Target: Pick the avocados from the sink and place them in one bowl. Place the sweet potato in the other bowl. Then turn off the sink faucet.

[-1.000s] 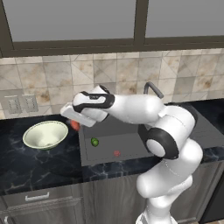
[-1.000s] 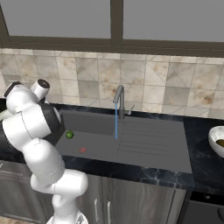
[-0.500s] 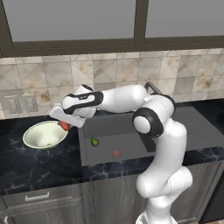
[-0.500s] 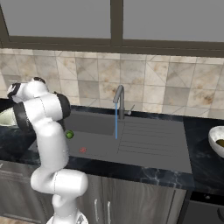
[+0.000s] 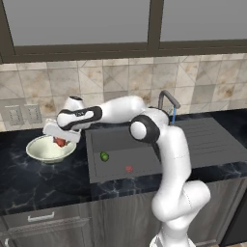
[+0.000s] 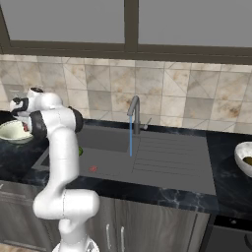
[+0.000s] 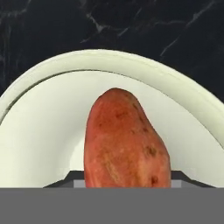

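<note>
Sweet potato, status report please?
Gripper shut on sweet potato, above cream bowl. Green avocado in sink. Faucet running.

The sweet potato's lower end is hidden behind the grey band. In the right base view the arm covers most of the green avocado (image 6: 80, 151), and the right-hand bowl (image 6: 244, 158) is cut by the edge.

Orange-red sweet potato (image 7: 126, 140), pale cream-green bowl (image 7: 39, 131), black marbled counter (image 7: 52, 26).
</note>
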